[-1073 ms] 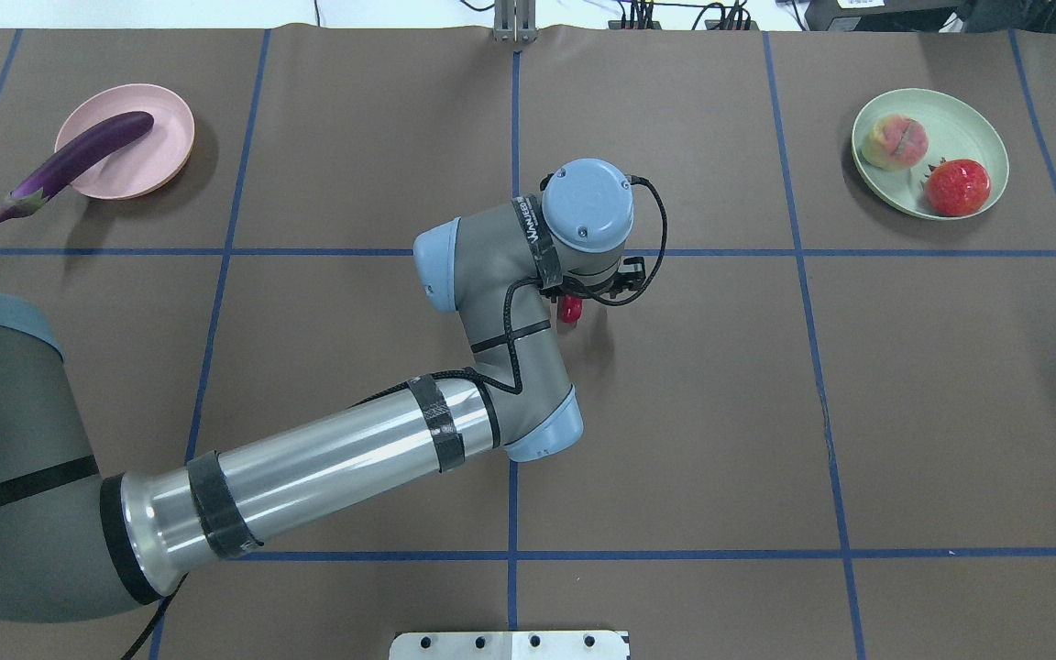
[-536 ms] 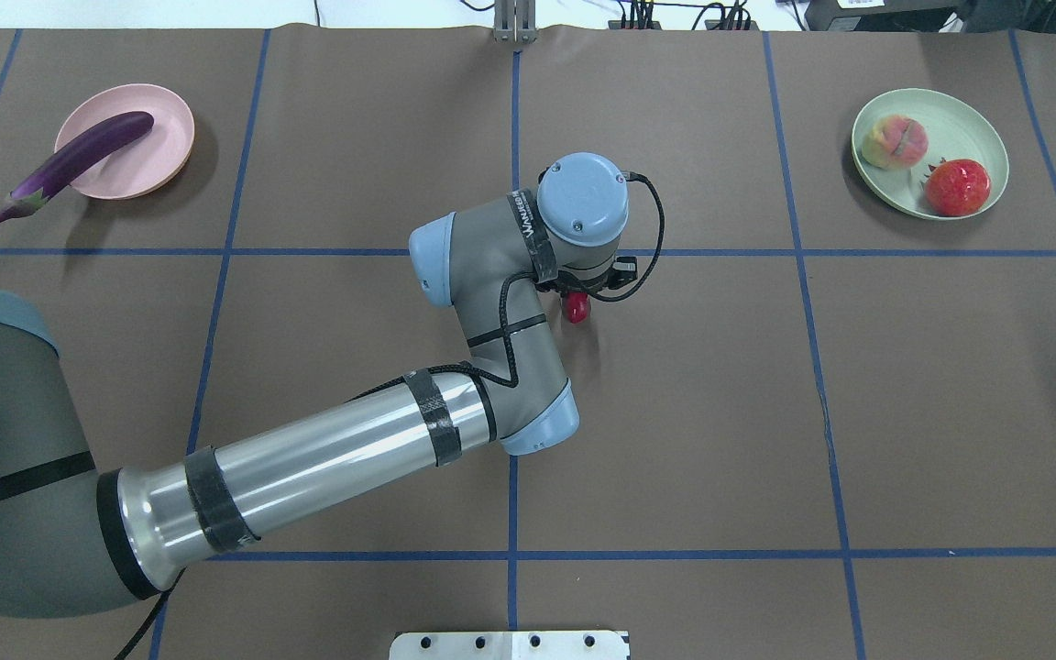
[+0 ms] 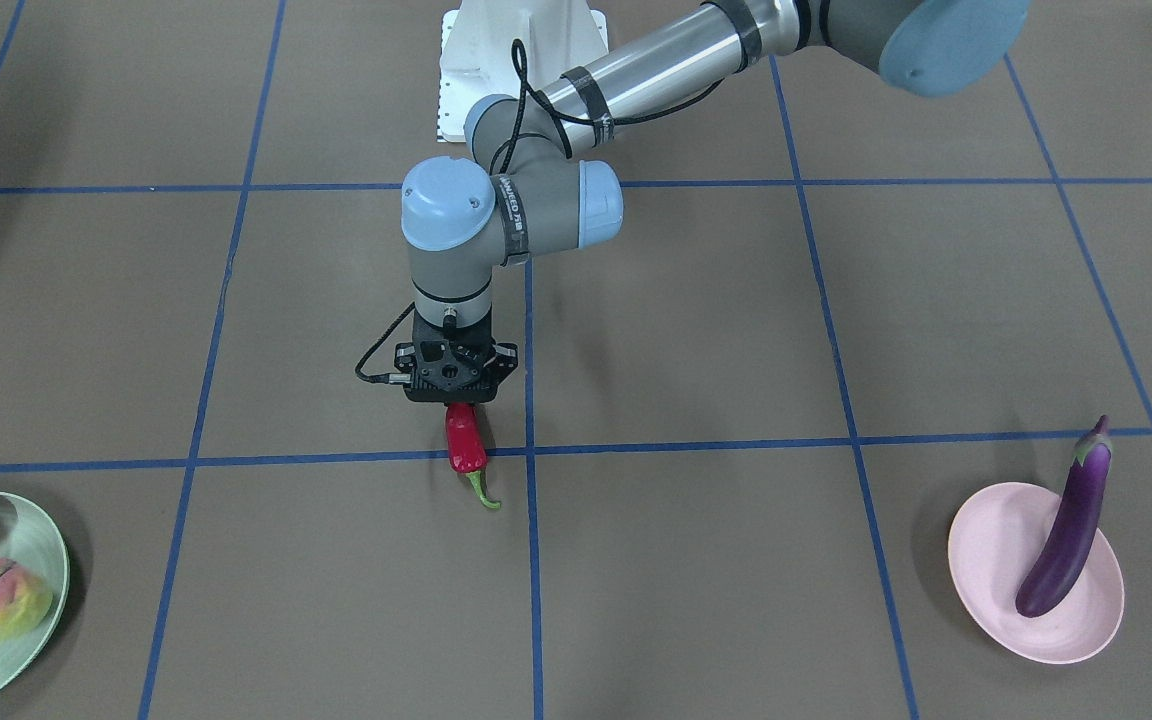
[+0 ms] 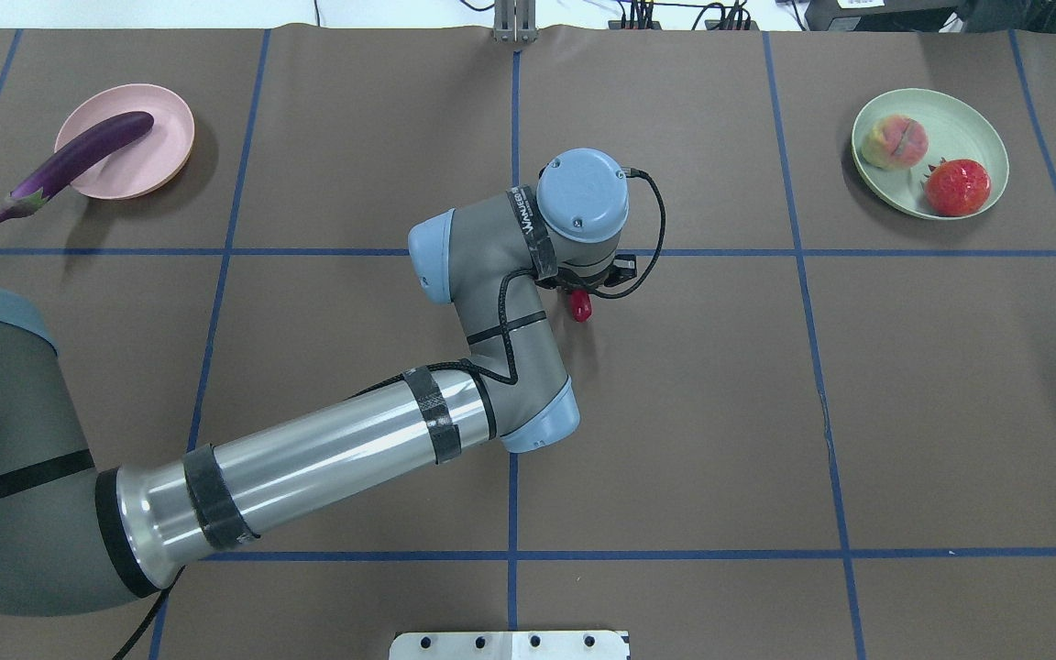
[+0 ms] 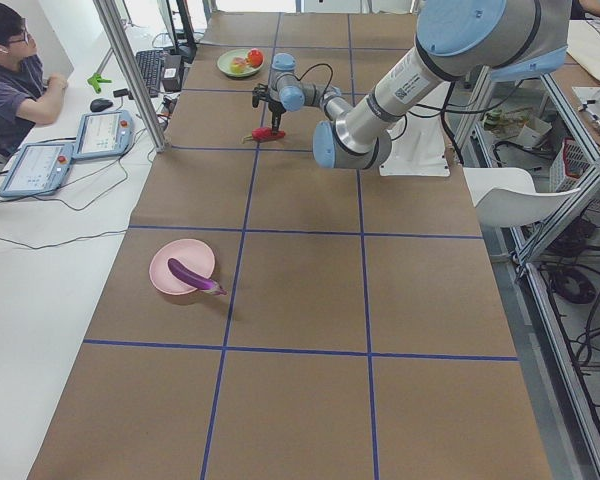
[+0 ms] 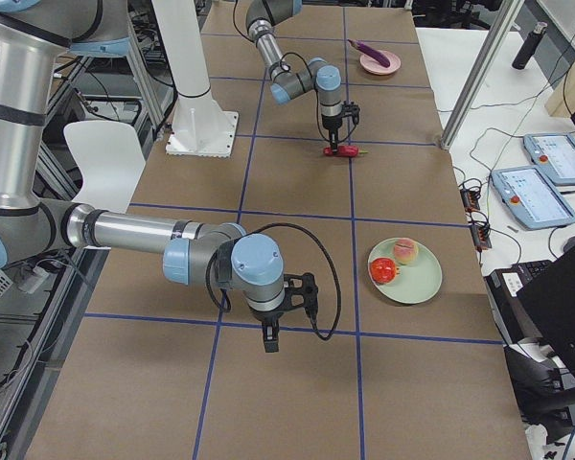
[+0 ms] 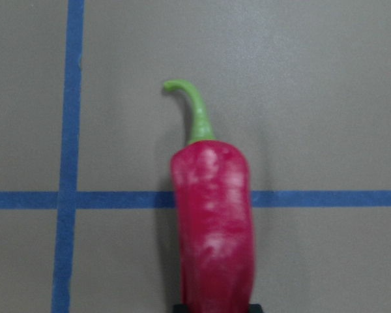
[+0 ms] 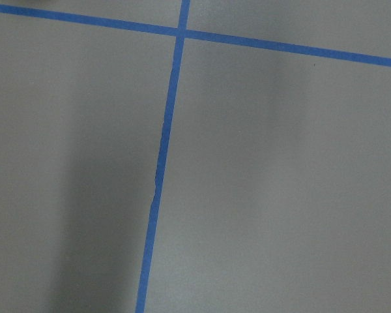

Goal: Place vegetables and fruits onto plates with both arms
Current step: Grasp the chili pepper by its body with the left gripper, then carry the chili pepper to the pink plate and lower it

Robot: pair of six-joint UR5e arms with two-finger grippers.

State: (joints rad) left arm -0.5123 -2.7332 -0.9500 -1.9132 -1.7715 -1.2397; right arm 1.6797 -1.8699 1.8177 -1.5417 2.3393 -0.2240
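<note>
Pink plate [image 4: 145, 151] — eggplant [image 4: 79, 158], mint plate [image 4: 970, 126] — peach [image 4: 895, 141], pomegranate [image 4: 957, 186]

Overhead, front cams oppose; L wrist cam close over chili [image 7: 213, 222].

A robot lab is running here.
A person in a dark shirt [image 5: 8, 75] is sitting at a white desk [image 5: 20, 270] with grey touch-screen boxes [image 5: 102, 133], a black keyboard [image 5: 148, 72] and loose cables. Beside them, a big silver-grey left robot arm [image 5: 400, 85] is reaching over a long brown table with blue tape lines [image 5: 300, 300].
</note>
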